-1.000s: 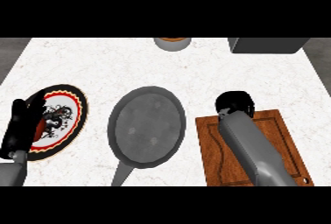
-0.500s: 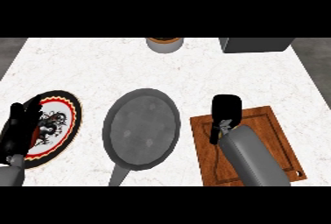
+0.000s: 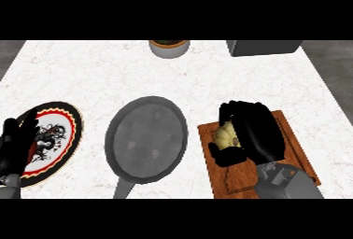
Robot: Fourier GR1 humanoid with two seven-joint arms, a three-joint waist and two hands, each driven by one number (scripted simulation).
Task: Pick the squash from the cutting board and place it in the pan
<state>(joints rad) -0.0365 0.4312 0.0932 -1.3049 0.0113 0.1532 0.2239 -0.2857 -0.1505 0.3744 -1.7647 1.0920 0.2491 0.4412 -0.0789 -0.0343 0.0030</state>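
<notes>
The black right hand [image 3: 251, 133] curls round the pale yellow squash [image 3: 226, 135], which sits over the left half of the brown wooden cutting board [image 3: 300, 156] near the counter's right front edge. Just left of the board, apart from it, lies the round grey metal pan [image 3: 146, 137], its handle pointing to the front edge. White marble counter [image 3: 96, 74] lies open behind both. The black left hand [image 3: 14, 149] rests with fingers straight over the red-rimmed patterned plate [image 3: 59, 135] at the left edge. A grey pot [image 3: 168, 48] and dark box [image 3: 265, 46] stand at the back edge.
</notes>
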